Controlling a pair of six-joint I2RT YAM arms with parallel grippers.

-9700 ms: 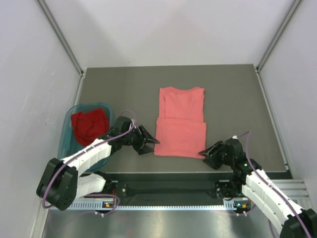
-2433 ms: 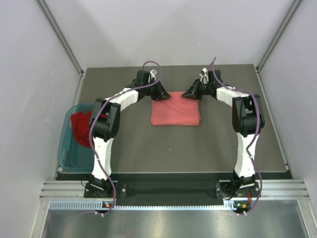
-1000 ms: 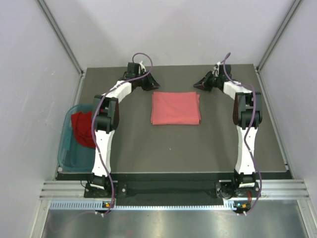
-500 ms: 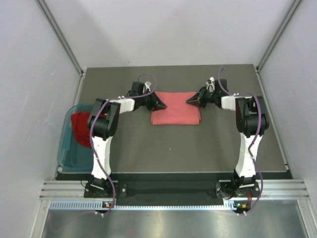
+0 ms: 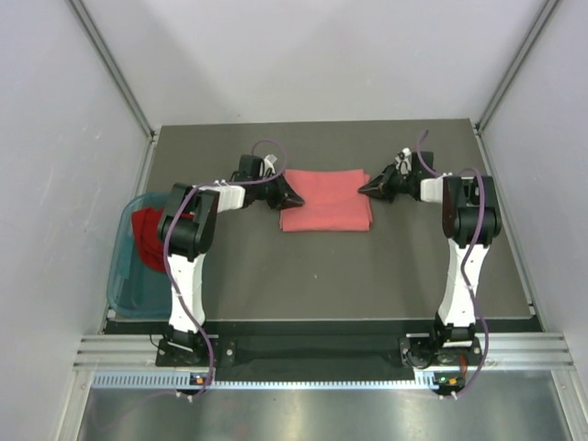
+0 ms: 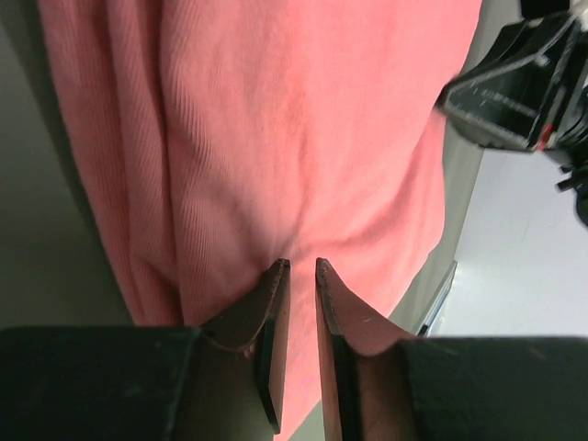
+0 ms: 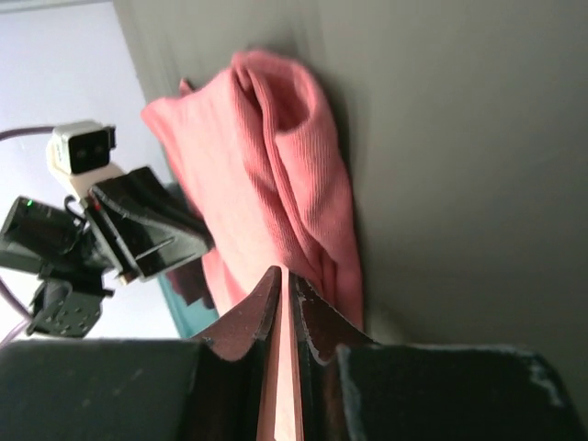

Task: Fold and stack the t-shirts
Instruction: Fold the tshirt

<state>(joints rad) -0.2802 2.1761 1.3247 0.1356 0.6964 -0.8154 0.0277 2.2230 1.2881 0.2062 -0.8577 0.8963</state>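
Note:
The salmon-pink t-shirt [image 5: 326, 204] lies folded into a flat rectangle at the middle of the dark table. My left gripper [image 5: 294, 197] lies low at the shirt's left edge, pointing right. In the left wrist view its tips [image 6: 300, 265] stand a narrow gap apart over the pink cloth [image 6: 303, 138], with nothing clamped. My right gripper [image 5: 361, 189] points left at the shirt's right edge. In the right wrist view its jaws [image 7: 287, 274] are pressed almost together beside the layered fold [image 7: 285, 165]. The deep red t-shirt [image 5: 152, 237] sits crumpled in the basket.
The teal plastic basket [image 5: 119, 276] stands at the table's left edge, near the left arm's base. White walls close in the table [image 5: 322, 276] on the left, right and far sides. Both arms stretch far forward along the shirt's sides.
Both grippers moved forward to the folded shirt's left and right edges. The left jaws narrowed a lot. The shirt's near part has been folded over toward the far side.

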